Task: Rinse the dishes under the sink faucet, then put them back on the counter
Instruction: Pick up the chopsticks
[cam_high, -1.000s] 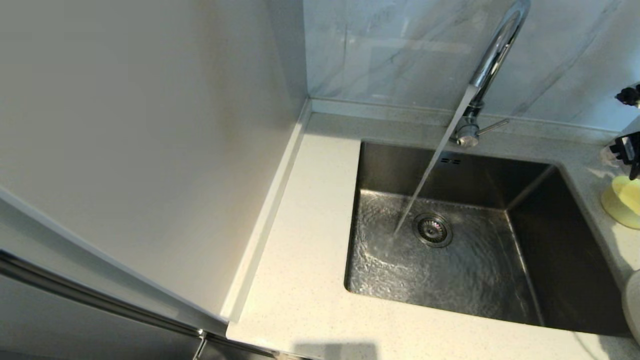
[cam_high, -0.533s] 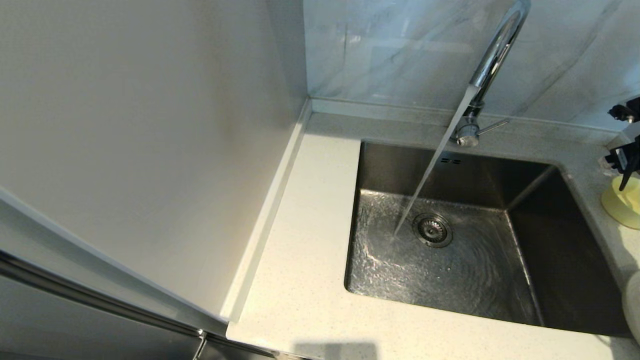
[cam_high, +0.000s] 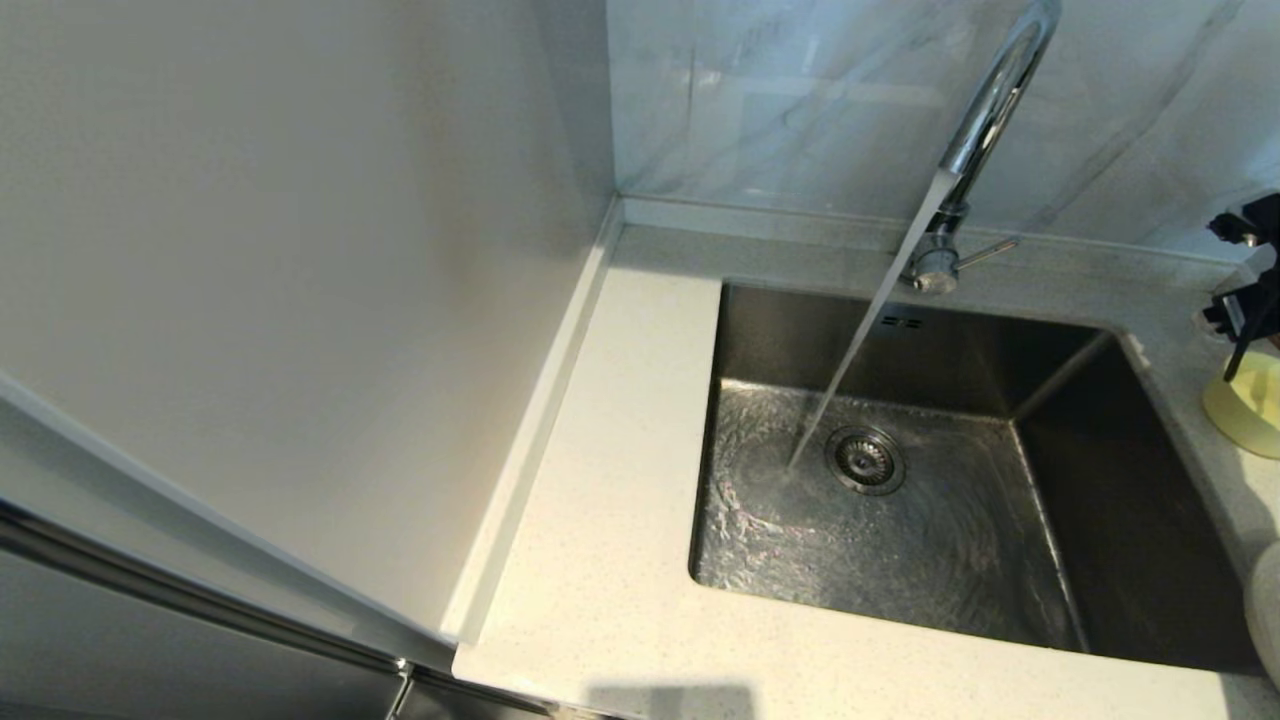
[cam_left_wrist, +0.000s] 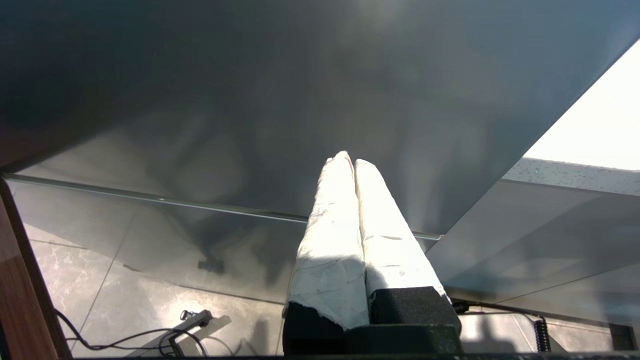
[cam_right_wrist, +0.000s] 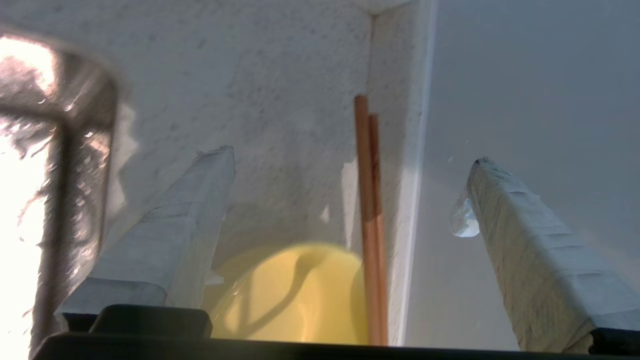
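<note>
Water streams from the chrome faucet into the steel sink, landing beside the drain strainer. The pale-yellow bowl stands on the speckled counter right of the sink, cut off by the head view's edge. My right gripper hovers just above the bowl, open, with nothing between its fingers. A sliver of the cream-white plate shows at the head view's lower right edge. My left gripper is shut and empty, parked low by a grey cabinet front.
Two brown chopsticks lie on the counter beside the bowl, along the low raised back edge. A tall white side panel walls off the counter's left. Marble wall tiles rise behind the faucet.
My right gripper has shifted slightly left and down over the bowl. Water keeps running; the bowl and the left arm have not moved.
</note>
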